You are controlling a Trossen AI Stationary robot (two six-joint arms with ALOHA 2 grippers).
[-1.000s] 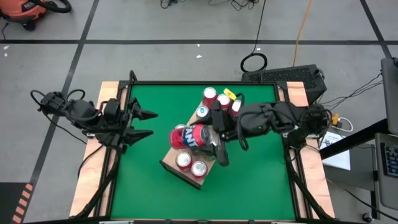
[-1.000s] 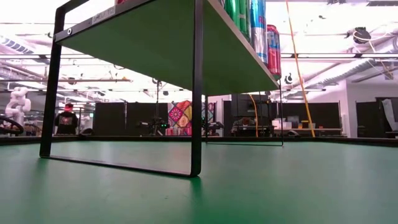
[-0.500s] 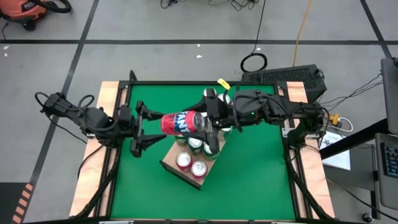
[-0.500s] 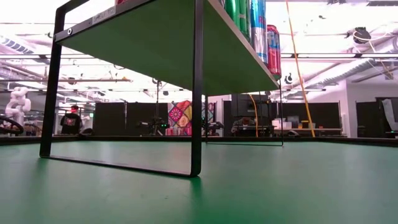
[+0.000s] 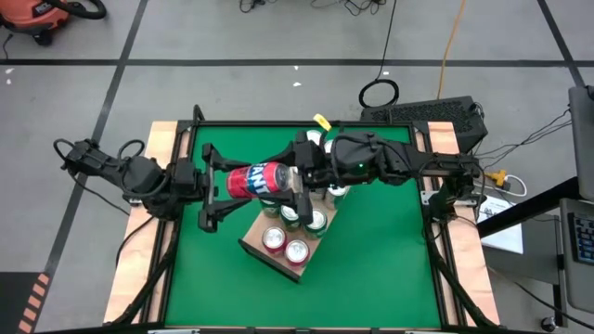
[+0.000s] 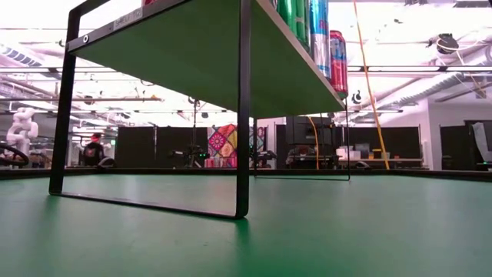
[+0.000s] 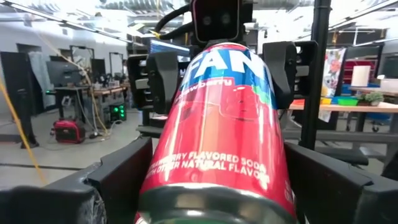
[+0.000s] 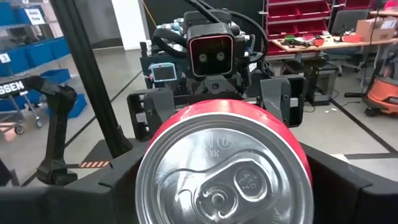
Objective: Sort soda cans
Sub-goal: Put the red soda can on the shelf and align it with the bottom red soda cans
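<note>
Standing cans (image 5: 286, 247) on board (image 5: 252, 246)

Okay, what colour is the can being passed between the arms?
Red, with blue and white lettering; the can shows best in the left wrist view.

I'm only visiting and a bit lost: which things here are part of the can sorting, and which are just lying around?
Part of the job:
- red can, held sideways between right gripper and left gripper
- cans on wooden board

Lying about:
- orange vacuum
- cables on floor
</note>
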